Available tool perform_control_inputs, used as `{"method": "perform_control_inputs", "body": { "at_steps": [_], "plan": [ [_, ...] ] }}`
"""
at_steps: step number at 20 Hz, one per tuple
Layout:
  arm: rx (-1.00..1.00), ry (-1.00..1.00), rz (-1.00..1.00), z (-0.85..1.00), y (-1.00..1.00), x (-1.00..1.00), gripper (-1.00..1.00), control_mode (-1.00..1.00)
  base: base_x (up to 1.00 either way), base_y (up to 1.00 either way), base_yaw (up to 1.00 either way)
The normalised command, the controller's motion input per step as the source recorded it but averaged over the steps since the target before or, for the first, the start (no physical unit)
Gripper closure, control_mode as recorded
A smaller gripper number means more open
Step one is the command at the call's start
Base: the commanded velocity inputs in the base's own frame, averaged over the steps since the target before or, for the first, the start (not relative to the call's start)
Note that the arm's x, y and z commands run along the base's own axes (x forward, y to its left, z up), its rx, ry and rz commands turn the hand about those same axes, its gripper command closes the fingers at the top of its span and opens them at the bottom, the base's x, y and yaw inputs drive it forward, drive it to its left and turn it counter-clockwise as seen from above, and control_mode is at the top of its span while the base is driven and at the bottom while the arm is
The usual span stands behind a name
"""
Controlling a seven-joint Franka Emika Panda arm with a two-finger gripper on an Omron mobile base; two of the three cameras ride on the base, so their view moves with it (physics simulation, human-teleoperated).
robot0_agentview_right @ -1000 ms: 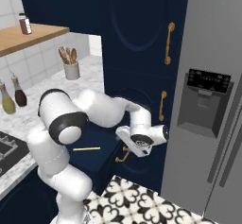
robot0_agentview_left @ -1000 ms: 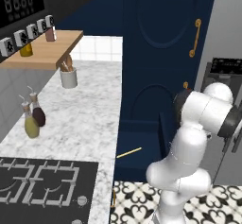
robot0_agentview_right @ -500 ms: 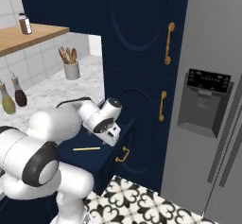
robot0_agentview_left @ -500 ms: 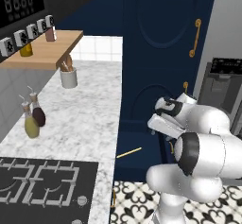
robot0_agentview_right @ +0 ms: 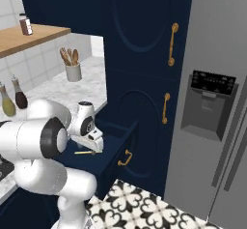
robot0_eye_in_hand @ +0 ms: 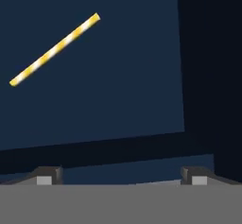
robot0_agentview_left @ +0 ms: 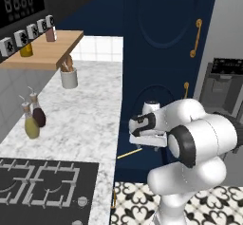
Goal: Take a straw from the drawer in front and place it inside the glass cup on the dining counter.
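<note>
**Open fingers held above the straw in the drawer**

In the hand view, the straw (robot0_eye_in_hand: 55, 49) is seen in the upper left of the frame, lying flat and slanted on the dark blue floor of the drawer (robot0_eye_in_hand: 118, 100). The two fingers (robot0_eye_in_hand: 119, 175) are seen at the bottom edge, spread wide apart and gripping nothing; the straw is well apart from both tips.

In the left base view, the straw (robot0_agentview_left: 129, 153) is shown at lower centre, just under the hand (robot0_agentview_left: 142, 124), beside the edge of the marble bench (robot0_agentview_left: 90, 119). A cup of wooden spoons (robot0_agentview_left: 69, 75) and two bottles (robot0_agentview_left: 34, 119) are carried on the bench at the left of the frame, and a black hob (robot0_agentview_left: 42, 186) is set into it at lower left.

In the right base view, the open drawer (robot0_agentview_right: 118, 143) is seen at centre left, with its brass handle (robot0_agentview_right: 125, 158) facing the tiled floor (robot0_agentview_right: 140, 208). The straw (robot0_agentview_right: 85, 152) lies just below the hand (robot0_agentview_right: 90, 137).
</note>
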Motion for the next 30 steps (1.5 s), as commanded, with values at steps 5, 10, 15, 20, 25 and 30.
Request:
{"method": "perform_control_inputs", "body": {
  "at_steps": [5, 10, 15, 20, 25, 30],
  "plan": [
    [-0.10, 0.23, -0.01, -0.47, -0.07, 0.08, -1.00, -1.00, 0.00, 0.00, 0.00],
    [-0.01, 0.13, 0.00, -0.42, -0.36, 0.00, -1.00, -1.00, 0.00, 0.00, 0.00],
    [0.00, 0.02, 0.00, -0.33, -0.53, 0.00, -1.00, -1.00, 0.00, 0.00, 0.00],
    [0.00, 0.00, -0.01, -0.17, -0.73, -0.02, -1.00, -1.00, 0.00, 0.00, 0.00],
    [-0.01, -0.06, -0.02, 0.03, -0.99, -0.21, -1.00, -1.00, 0.00, 0.00, 0.00],
    [0.00, -0.12, -0.02, 0.43, -0.35, -0.17, -1.00, -1.00, 0.00, 0.00, 0.00]
  ]
}}
